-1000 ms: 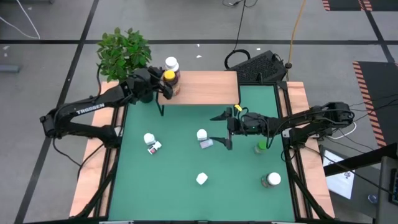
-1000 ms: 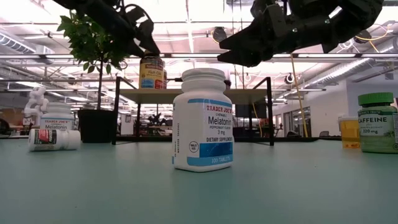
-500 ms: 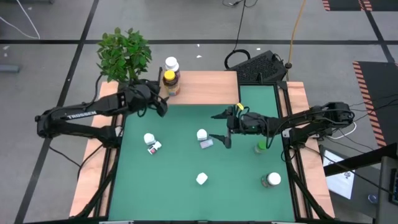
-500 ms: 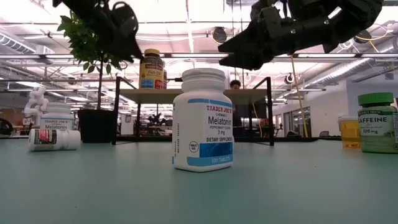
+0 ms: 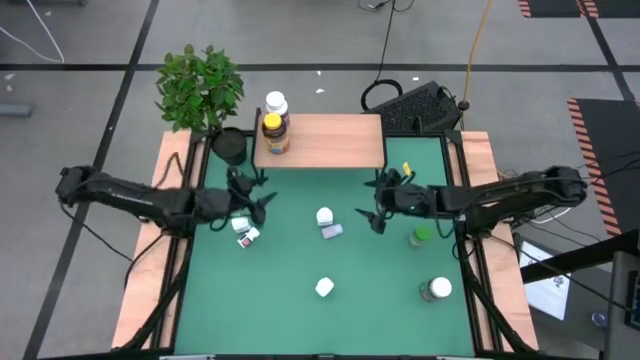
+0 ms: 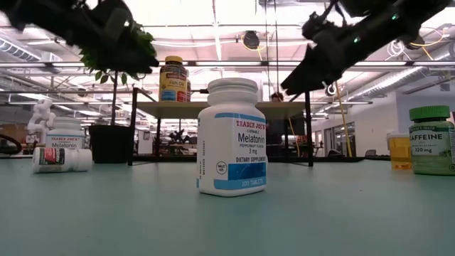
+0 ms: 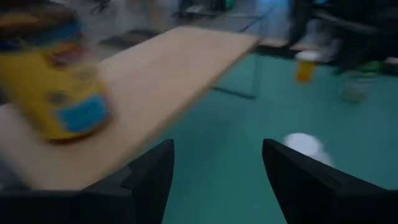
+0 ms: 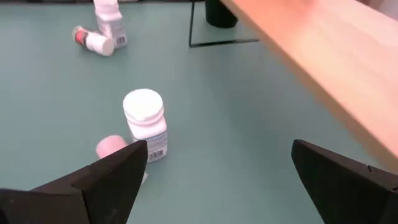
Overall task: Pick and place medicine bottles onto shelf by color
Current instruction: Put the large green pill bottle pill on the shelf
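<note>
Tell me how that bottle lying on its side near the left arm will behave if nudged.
The lying bottle is round, so it would probably roll. It lies close beside an upright white-capped bottle, which may block it or get bumped. It looks like small, light plastic, so it should shift easily.

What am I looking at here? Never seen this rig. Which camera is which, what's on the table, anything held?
Two dark robot arms work at a green table. One picture looks straight down, one sits at table-top height, and one rides on each wrist.

A small wooden shelf stands at the far edge, carrying a yellow-capped bottle and a white-capped bottle. More medicine bottles are on the table, including a Melatonin bottle and a green Caffeine bottle. A potted plant stands at the far left corner.

The left gripper and the right gripper both hover above the table, open and holding nothing.
</note>
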Tool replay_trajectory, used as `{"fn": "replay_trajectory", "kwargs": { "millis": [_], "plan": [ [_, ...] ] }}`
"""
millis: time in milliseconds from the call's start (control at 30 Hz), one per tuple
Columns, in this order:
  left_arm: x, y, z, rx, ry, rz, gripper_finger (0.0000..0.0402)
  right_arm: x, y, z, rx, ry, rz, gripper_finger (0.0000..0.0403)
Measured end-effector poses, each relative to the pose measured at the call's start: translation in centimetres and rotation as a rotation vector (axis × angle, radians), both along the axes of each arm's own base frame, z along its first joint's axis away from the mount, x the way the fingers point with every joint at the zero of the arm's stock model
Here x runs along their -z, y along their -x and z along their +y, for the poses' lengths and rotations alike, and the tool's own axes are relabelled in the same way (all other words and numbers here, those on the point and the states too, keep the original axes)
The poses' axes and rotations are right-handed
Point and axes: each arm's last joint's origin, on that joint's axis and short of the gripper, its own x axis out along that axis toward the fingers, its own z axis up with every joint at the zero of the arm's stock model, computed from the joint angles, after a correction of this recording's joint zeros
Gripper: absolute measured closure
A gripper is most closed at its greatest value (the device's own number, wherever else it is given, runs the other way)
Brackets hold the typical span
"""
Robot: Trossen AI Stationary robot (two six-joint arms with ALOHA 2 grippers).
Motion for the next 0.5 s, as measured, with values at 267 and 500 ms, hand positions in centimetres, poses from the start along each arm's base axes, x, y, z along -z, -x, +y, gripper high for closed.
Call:
{"fn": "replay_trajectory", "kwargs": {
  "millis": [267, 500],
  "plan": [
    [4.7, -0.3, -1.0, 0.069, 0.09, -0.112, 0.016, -1.1, 2.4, 0.0, 0.06, -0.1, 0.016, 0.0011],
    [5.0, -2.7, -2.8, 0.134, 0.101, -0.087, 0.016, -1.1, 3.6, 0.0, 0.126, -0.192, 0.053, 0.0011]
  ]
}}
